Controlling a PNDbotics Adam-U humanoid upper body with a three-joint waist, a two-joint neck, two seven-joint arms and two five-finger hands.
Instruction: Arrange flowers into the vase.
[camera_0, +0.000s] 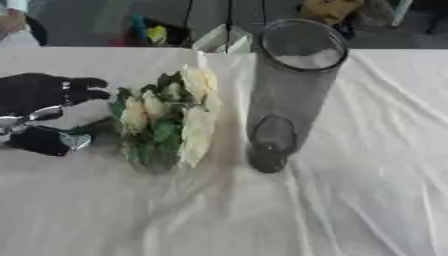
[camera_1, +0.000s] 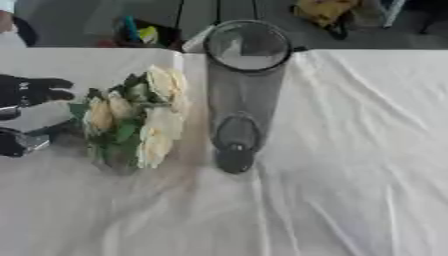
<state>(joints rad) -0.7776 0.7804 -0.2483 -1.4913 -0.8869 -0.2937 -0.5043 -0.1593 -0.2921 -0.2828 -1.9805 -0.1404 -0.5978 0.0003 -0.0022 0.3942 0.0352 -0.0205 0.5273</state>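
Note:
A bunch of cream roses with green leaves (camera_0: 171, 117) lies on the white tablecloth (camera_0: 367, 150), left of centre, heads to the right and stems pointing left. A tall clear glass vase (camera_0: 289, 95) stands upright just right of the flowers, apart from them and holding no flowers. My black left hand (camera_0: 39, 95) comes in from the left edge, open. Its fingers (camera_0: 83, 89) are spread above the stem ends (camera_0: 79, 137) and its thumb (camera_0: 37, 142) lies below them. I cannot tell whether it touches the stems. My right hand shows in neither view.
Past the table's far edge (camera_0: 105, 47) are dark floor, coloured clutter (camera_0: 149, 31) and a yellow object (camera_0: 328, 9). The cloth is wrinkled on the right side and in front of the vase.

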